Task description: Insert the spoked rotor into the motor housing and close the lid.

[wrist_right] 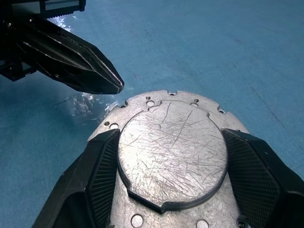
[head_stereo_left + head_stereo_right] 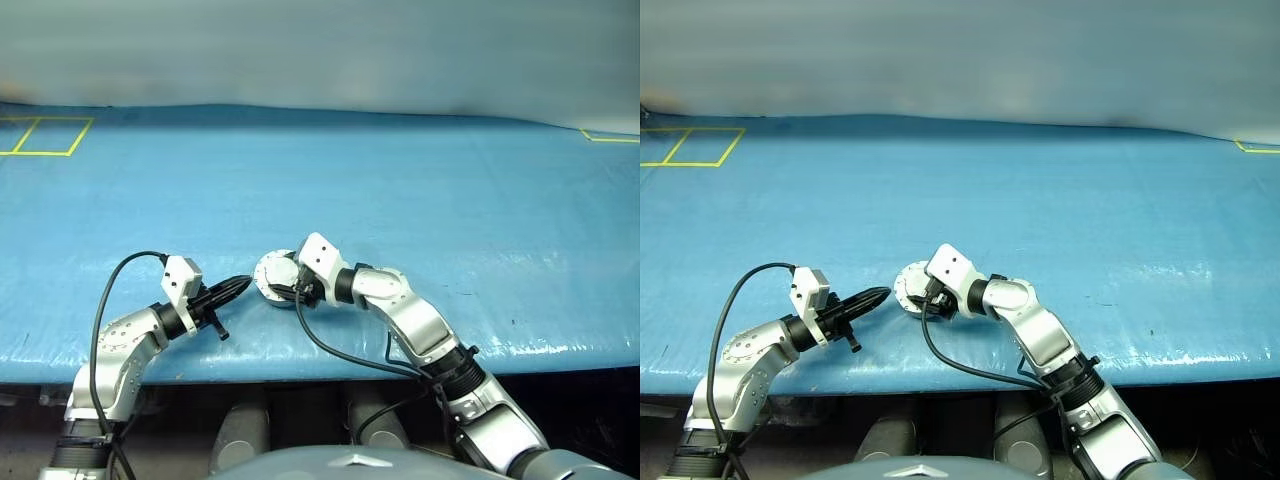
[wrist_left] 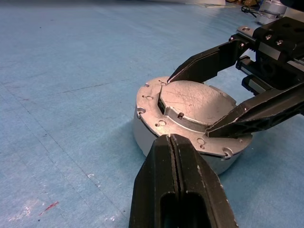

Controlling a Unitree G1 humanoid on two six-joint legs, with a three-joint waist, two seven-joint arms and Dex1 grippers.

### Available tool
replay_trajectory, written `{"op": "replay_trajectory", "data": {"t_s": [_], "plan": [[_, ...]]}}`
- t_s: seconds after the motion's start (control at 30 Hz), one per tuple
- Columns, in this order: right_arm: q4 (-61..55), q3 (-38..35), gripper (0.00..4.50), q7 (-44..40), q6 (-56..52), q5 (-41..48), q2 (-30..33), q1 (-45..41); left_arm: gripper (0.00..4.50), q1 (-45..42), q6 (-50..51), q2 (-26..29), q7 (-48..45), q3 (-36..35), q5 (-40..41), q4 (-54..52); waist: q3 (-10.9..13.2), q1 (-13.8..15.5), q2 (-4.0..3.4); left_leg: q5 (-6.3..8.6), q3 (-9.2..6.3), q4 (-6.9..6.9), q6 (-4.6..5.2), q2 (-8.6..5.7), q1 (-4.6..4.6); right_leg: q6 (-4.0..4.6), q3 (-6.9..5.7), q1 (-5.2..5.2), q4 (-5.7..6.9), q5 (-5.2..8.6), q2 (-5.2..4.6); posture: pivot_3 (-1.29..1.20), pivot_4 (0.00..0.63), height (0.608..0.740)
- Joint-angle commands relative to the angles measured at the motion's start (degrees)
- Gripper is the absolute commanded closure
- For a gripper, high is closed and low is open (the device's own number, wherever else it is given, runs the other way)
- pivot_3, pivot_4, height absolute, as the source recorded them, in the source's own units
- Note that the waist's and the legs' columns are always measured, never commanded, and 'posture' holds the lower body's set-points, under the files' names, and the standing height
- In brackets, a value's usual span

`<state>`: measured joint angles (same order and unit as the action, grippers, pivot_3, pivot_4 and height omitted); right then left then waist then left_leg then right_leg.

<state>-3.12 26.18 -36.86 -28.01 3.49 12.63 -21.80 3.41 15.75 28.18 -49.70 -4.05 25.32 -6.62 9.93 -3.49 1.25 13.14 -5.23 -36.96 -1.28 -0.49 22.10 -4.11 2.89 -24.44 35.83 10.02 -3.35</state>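
1. The right pincer (image 1: 166, 185) is spread wide, its two black fingers (image 3: 209, 61) lying on top of the motor housing (image 3: 142, 133), one on each side of the lid (image 1: 173, 152). Whether the pads press the lid's edge or merely rest on the flange beside it I cannot tell.

2. The left pincer (image 3: 175, 142) is pressed together and holds nothing; its tip sits just beside the housing's rim, on the side away from the right pincer, possibly touching it.

3. The lid lies flat and shut in the housing's top, its plain scratched grey face upward. The spoked rotor is hidden, presumably already under the lid, so the task looks close to finished.

4. The housing sits near the front edge of the bench (image 2: 420, 190), which is covered with a blue sheet.

5. Handling, as a judgement:
   - The housing looks like solid metal: stiff, fairly heavy for its size and not fragile.
   - Its smooth wall and flat flange could slip between hard fingers, and it may slide on the sheet if pushed from one side only.
   - The best hold is across the flange or the outer wall, at opposite points.
   - The lid is thin but stands proud of the flange, so there is an edge to pinch; pressing down on its face should seat it better than squeezing its sides.
   - A brace from the closed left pincer would keep the housing from sliding.
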Motion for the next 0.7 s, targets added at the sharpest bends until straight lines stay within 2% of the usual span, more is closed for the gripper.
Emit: {"op": "replay_trajectory", "data": {"t_s": [0.03,0.4,0.7], "plan": [[3.4,1.0,1.4,1.8,-3.8,-3.1,1.5,1.4,4.5,-0.2,-0.4,-0.1,0.1,-0.8,0.8,-1.3,0.0,0.0,0.0,0.0,0.01,0.0,0.0,0.0,-0.01,0.0,0.0,0.0,0.0,0.0,-0.01,0.0,0.15,0.74],[2.5,-1.5,1.4,2.8,-5.2,-0.9,0.2,0.7,4.5,-0.3,-0.3,-0.2,0.2,-0.6,0.8,-1.2,0.0,0.0,0.0,0.02,0.06,0.0,-0.04,0.03,-0.13,0.01,-0.01,-0.06,-0.04,0.02,-0.08,0.0,0.15,0.74],[4.4,-0.3,1.4,3.4,-4.7,-3.2,1.5,-0.1,4.5,0.3,-0.4,-0.4,0.6,-0.7,0.9,-1.5,0.0,0.0,-0.01,0.03,0.08,0.01,-0.05,0.04,-0.12,0.01,-0.02,-0.1,-0.04,0.02,-0.09,0.0,0.15,0.74]]}}
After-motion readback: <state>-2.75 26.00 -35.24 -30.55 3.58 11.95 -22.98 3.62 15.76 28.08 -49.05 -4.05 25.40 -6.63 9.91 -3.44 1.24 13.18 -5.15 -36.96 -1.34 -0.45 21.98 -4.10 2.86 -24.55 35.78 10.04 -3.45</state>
